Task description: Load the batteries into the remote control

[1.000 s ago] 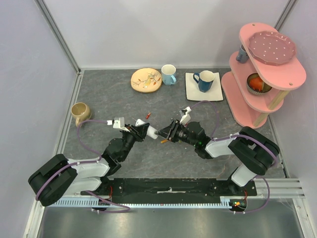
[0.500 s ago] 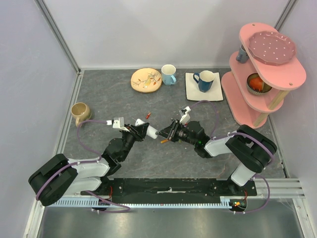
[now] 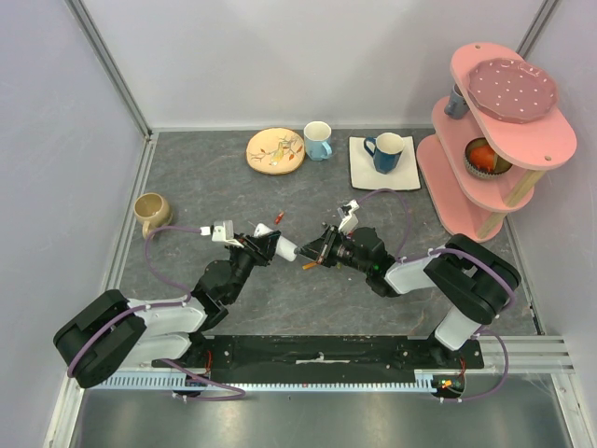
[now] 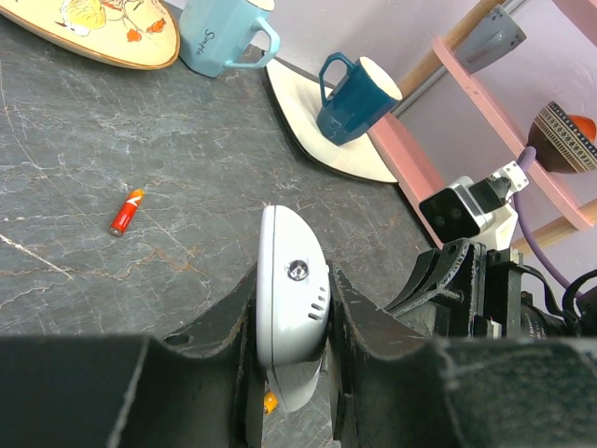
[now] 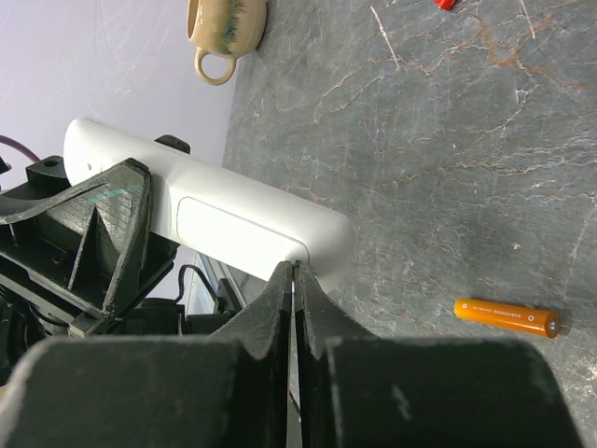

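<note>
1. I've got the remote control raised over the counter, back face with its battery cover towards my right wrist camera.
2. The left end effector is pinching the remote across its width.
3. The right end effector has its fingers pressed together, with the tips at the cover's edge by the remote's rounded end. I can't tell if they're touching it.
4. An orange battery lies on the counter just beside that end.
5. A red battery lies farther out, towards the patterned plate.
</note>
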Robot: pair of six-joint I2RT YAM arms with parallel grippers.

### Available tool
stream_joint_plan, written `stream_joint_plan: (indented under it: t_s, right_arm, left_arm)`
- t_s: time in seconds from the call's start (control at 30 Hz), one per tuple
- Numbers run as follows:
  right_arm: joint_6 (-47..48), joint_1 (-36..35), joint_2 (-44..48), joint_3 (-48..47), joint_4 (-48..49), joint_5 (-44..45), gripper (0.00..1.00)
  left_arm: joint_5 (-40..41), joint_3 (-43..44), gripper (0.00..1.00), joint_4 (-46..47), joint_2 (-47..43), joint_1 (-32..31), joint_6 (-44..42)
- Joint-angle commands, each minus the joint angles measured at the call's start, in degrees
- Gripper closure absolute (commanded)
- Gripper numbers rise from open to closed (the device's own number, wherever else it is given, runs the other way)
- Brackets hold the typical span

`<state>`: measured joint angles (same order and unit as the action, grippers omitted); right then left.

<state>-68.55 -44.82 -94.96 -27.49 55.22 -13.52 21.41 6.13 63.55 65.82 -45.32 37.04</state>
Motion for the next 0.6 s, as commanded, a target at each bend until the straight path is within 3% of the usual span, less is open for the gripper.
stream_joint_plan:
  t_s: [0.0,0.57]
  right_arm:
    - [-0.44,-0.62,0.74,-3.72,5.25,-3.09,0.94]
    - [0.35,-0.62,2.67,-3.19,3.67,-3.18,0.93]
  left_arm:
    - [-1.20,0.90,0.98,0.53,-0.69,-0.56,1.55]
    - [1.62,1.78,0.98,-5.01,-1.75,-0.73,0.32]
